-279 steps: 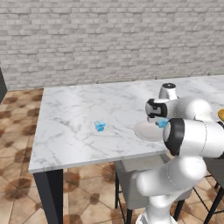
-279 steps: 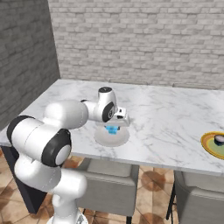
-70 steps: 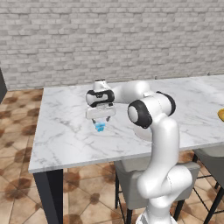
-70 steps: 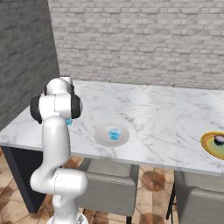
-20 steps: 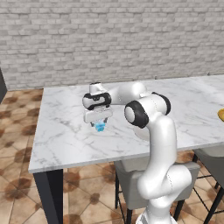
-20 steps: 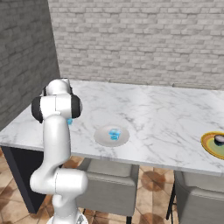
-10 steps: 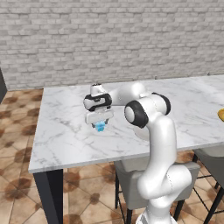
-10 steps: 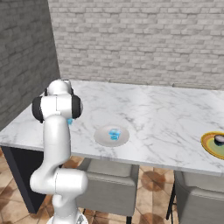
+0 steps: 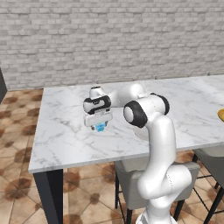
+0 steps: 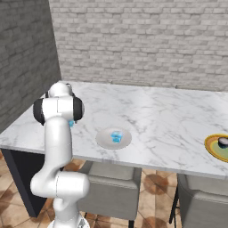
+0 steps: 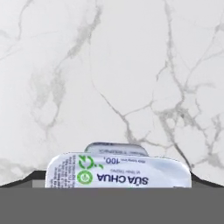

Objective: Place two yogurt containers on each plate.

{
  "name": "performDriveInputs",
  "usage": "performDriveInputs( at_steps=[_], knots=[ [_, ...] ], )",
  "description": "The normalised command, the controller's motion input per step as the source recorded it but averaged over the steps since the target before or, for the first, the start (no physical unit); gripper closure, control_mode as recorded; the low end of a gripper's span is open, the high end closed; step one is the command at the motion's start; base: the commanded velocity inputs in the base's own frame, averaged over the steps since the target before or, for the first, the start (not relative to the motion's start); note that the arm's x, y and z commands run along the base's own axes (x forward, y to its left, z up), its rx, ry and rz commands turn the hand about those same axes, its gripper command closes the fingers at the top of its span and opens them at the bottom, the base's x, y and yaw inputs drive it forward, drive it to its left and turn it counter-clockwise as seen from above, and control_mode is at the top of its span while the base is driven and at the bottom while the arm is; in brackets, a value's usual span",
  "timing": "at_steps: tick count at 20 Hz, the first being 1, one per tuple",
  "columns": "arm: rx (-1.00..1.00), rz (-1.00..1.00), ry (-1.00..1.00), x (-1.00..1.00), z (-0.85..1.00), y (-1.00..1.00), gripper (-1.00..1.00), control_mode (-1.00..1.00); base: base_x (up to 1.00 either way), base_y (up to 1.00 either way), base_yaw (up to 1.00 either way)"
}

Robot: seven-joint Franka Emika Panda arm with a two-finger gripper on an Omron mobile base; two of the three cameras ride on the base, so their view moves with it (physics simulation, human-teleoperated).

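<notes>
From the left base view, the gripper (image 9: pixel 99 127) hangs straight down over a light blue yogurt cup (image 9: pixel 101 127) standing on the marble worktop (image 9: pixel 65 131), at about ten o'clock from the arm's big elbow joint. The fingers (image 9: pixel 93 128) stand spread wide to either side of the cup and nothing is grasped yet. To do this step well, I'd judge the hand should sink until the tips sit below the lid's rim, stay centred, then close gently, since such a thin cup looks easy to crush or tip.

From the right base view, the off-white plate (image 10: pixel 113 138) lies at three o'clock from the arm's upright column, with a blue cup (image 10: pixel 116 136) already sitting in its middle. Far off at the right edge is the yellow-rimmed plate (image 10: pixel 219 147), green inside, carrying a dark cup with a pale top (image 10: pixel 223 141). Both plates look smooth, round and shallow.

From the hand view, the cup's lid (image 11: pixel 118 173) sits close at six o'clock: a glossy white foil, rectangular with rounded corners, printed with dark blue lettering and a green round mark. Behind it the marble is pale, polished and threaded with grey veins.
</notes>
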Motion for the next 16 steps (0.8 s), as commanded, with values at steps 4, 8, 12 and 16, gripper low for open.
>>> performDriveInputs(
  at_steps=[4, 8, 12, 16],
  knots=[
    [0.00, 0.00, -0.03, 0.00, -0.12, 0.04, -1.00, -1.00, 0.00, 0.00, 0.00],
    [0.00, 0.00, -0.05, 0.00, -0.03, 0.00, 1.00, -1.00, 0.00, 0.00, 0.00],
    [-0.01, 0.00, -0.06, 0.00, 0.00, 0.00, 1.00, -1.00, 0.00, 0.00, 0.00],
    [0.00, 0.00, -0.04, -0.01, 0.03, 0.00, 1.00, -1.00, 0.00, 0.00, 0.00]
  ],
)
